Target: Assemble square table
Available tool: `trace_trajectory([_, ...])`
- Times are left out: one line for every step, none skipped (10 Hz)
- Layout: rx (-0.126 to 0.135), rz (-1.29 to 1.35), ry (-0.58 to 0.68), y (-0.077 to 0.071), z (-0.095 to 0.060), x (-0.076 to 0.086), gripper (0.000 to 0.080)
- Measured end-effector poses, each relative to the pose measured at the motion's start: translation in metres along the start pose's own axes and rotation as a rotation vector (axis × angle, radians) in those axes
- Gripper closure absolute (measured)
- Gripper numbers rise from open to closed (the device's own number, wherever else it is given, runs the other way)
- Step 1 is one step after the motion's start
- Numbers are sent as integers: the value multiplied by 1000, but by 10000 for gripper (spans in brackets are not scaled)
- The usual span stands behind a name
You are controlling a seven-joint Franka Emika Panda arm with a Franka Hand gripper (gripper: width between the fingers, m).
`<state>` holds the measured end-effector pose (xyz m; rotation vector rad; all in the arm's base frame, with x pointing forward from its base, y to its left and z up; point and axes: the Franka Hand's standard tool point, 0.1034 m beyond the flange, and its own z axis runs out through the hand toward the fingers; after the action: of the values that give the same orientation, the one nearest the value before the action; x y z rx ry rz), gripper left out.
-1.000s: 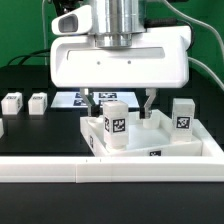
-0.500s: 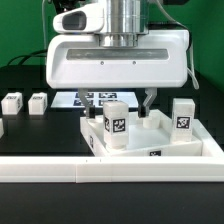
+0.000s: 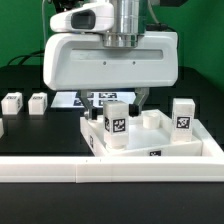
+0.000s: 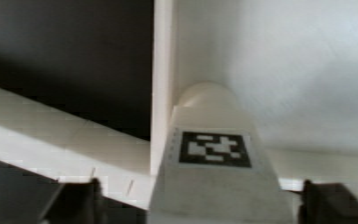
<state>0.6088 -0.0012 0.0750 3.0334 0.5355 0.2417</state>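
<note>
— What's it up to?

— Fitting legs, I'd say. From the exterior view's left, a spare leg (image 3: pixel 12 102) and a second spare leg (image 3: pixel 38 101) wait on the worktop (image 3: pixel 40 132), well apart from the tabletop (image 3: pixel 190 148).

— And the jaws?

— Wide open, holding nothing. They straddle the upright leg (image 3: pixel 115 124) in the tabletop's near corner, with a gap on either side in the wrist view. Further right stands another leg (image 3: pixel 183 113).

— Next?

— They need to close squarely on that upright leg, then probably twist it home without tipping it.
</note>
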Motion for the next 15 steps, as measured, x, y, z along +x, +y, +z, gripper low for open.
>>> trace_trajectory([0,1,0,0,0,0,404])
trace_trajectory([0,2,0,0,0,0,404])
trace_trajectory([1,13,0,0,0,0,508])
trace_trajectory([1,26,0,0,0,0,508])
trace_trajectory([1,26,0,0,0,0,508])
trace_trajectory([1,43,0,0,0,0,508])
trace_trajectory([2,110,0,0,0,0,508])
trace_trajectory([2,177,0,0,0,0,508])
trace_trajectory([2,270,0,0,0,0,508])
trace_trajectory([7,406,2,-3,1,-1,508])
trace_trajectory([13,530,2,-5,1,0,508])
trace_trajectory([16,638,2,-7,1,0,508])
trace_trajectory([20,731,0,-8,1,1,508])
trace_trajectory([25,823,-1,-9,1,1,508])
trace_trajectory([33,947,-2,-10,1,1,508])
